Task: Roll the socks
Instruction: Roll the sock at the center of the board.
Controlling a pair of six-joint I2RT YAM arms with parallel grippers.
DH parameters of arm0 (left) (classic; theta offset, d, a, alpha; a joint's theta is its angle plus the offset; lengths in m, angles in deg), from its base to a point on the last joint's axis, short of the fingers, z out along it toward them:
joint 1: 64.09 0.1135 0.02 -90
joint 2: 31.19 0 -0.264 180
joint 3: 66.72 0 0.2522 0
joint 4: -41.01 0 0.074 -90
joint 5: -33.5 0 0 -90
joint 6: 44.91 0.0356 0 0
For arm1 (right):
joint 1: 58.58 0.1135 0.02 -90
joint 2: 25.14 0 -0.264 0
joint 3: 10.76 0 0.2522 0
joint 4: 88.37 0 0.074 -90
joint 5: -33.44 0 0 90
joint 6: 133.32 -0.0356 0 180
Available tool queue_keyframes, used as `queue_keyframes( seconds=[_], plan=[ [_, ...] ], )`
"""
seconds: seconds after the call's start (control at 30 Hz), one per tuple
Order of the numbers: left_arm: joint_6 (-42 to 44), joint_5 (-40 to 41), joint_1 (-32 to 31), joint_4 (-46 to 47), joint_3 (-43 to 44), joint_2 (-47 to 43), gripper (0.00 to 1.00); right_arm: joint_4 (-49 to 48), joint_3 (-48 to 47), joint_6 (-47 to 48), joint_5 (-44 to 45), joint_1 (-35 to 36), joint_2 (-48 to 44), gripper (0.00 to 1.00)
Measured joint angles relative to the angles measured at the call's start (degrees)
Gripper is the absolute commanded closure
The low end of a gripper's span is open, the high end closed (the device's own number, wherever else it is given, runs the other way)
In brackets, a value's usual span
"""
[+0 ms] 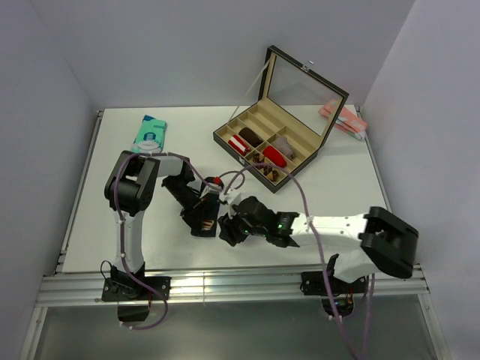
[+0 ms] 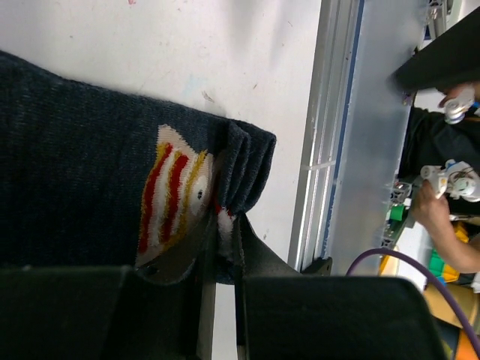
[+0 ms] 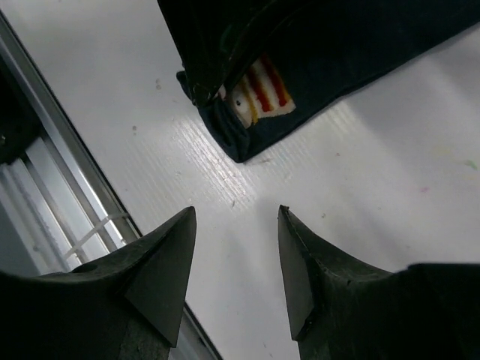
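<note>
A navy sock (image 2: 82, 165) with a red, yellow and white patch lies flat on the white table. My left gripper (image 2: 223, 225) is shut on its folded end, the fabric pinched between the jaws. In the right wrist view the same sock (image 3: 315, 52) lies ahead, its end held by the left fingers (image 3: 199, 67). My right gripper (image 3: 236, 214) is open and empty, a short way from the sock's end. In the top view both grippers, left (image 1: 206, 214) and right (image 1: 229, 227), meet near the table's front middle, and the sock is partly hidden beneath the left one.
An open compartment box (image 1: 270, 154) with red and dark rolls stands behind. A teal packet (image 1: 149, 131) lies at the back left, and a pink item (image 1: 343, 118) at the back right. The table's front rail (image 1: 225, 283) is close.
</note>
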Motion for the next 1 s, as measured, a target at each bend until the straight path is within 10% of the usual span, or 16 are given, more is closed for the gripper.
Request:
queue_keyframes(
  seconds=[0.7,1.0],
  plan=[
    [-2.6,0.2,0.1,0.2,0.2,0.3,0.93,-3.2,-13.9,6.0,-0.8,2.7,22.9,0.44],
    [-2.7,0.5,0.1,0.0,0.3,0.3,0.87,-3.2,-15.7,6.6,-0.5,2.7,27.0,0.74]
  ],
)
